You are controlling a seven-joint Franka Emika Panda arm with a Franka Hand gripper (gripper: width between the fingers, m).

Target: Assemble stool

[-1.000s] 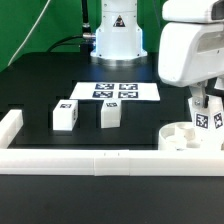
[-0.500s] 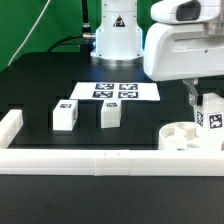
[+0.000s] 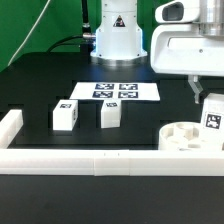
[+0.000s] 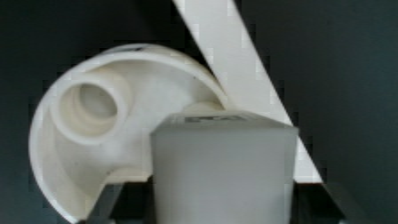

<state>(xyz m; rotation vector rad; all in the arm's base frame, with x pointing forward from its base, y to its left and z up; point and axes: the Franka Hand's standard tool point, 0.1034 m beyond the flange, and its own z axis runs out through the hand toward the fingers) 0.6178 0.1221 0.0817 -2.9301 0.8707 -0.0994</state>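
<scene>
**Stool parts on the table, near to far**

1. Border rail: a long white rail, nearest the exterior camera. It runs across the front of the black table and turns back at the corner on the exterior view's left.

2. Seat: a white round disc with socket holes, lying flat just behind the rail at the exterior view's right. In the wrist view we see one round socket facing up, beside the leg listed next.

3. Held leg: a short white block, upright, with a black-and-white tag facing the exterior camera. It stands over the seat's rim on the exterior view's right. We cannot tell whether its lower end touches the seat.

4. Gripper: the jaws are clamped on the held leg. In the wrist view we see a dark finger on either flank of the block.

5. Left loose leg and right loose leg: two white blocks resting on the table, each with a tag on its top face. They are near each other but apart, and well apart from the seat.

6. Marker board: a flat white sheet of tags lying just behind the loose legs.

7. Arm base: a white column, farthest back, in front of a green backdrop.
</scene>
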